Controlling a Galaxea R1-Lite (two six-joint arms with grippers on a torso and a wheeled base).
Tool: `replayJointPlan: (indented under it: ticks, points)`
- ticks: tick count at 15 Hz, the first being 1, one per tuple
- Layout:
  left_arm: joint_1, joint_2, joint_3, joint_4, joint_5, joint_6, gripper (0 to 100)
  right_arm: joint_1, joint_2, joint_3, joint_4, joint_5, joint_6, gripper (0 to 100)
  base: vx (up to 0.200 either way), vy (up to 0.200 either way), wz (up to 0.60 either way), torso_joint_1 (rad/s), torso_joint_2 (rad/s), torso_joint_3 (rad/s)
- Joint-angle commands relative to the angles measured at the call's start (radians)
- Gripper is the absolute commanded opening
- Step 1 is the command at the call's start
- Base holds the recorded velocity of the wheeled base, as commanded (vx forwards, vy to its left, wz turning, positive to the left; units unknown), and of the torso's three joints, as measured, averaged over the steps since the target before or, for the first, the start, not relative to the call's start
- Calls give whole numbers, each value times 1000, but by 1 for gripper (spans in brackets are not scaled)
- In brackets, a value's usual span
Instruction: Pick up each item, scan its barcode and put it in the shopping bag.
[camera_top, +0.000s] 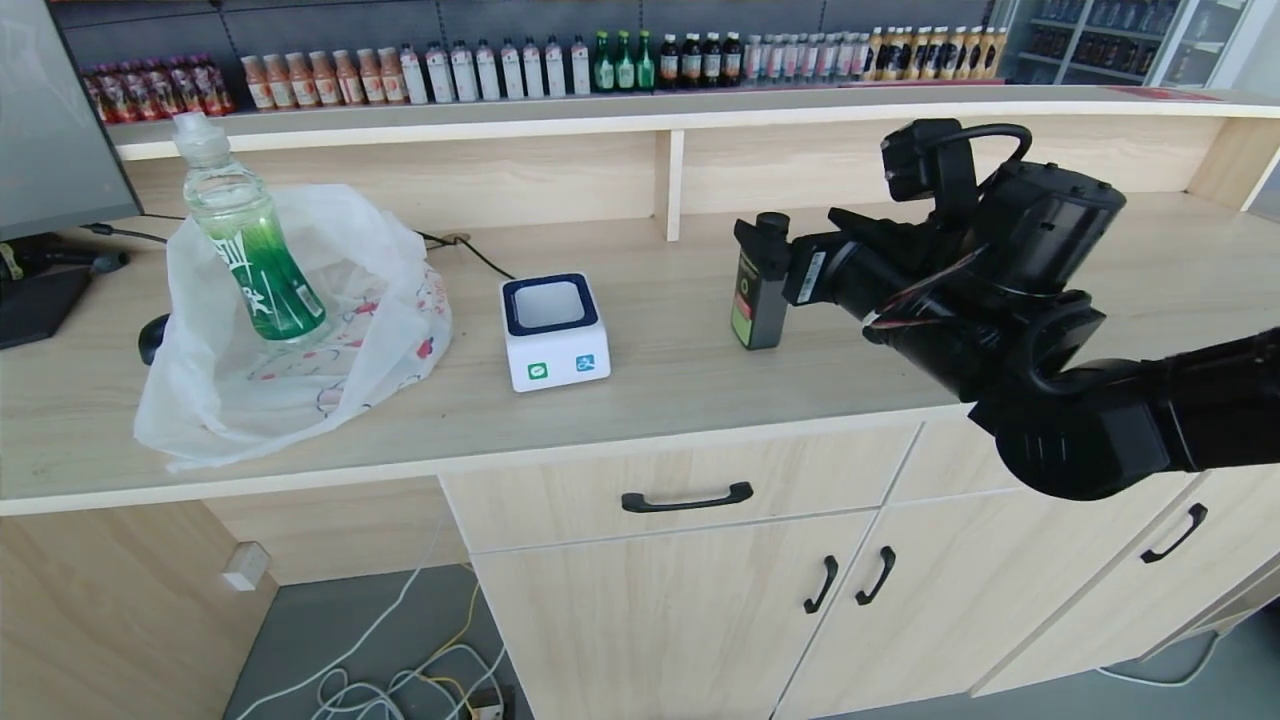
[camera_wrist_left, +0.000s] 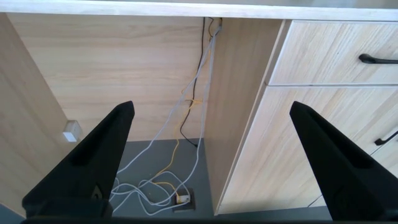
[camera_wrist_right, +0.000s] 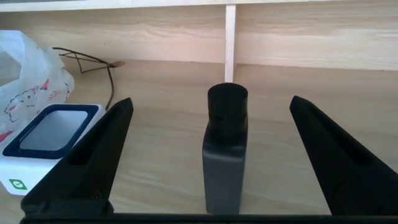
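Black bottle (camera_wrist_right: 224, 155) between spread jaws

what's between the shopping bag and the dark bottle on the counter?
The white scanner, standing on the counter between the shopping bag and the dark bottle, touching neither. The head view shows it.

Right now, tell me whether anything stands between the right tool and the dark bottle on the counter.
Nothing visible does. The right tool is open, and the dark bottle stands upright on the counter straight ahead of it, in line with the gap between its fingers.
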Motion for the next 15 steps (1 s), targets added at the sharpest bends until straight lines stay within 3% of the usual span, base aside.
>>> replayJointPlan:
  ticks: [1,7,15]
  points:
    - [0,0,0,0,0,0,100,-1,60,-38,0,0,2,100,0,0,0,0,0,0]
    - [0,0,0,0,0,0,100,-32,163,-174,7,-8,2,100,0,0,0,0,0,0]
    - [0,0,0,0,0,0,100,-52,201,-196,24,-8,20,100,0,0,0,0,0,0]
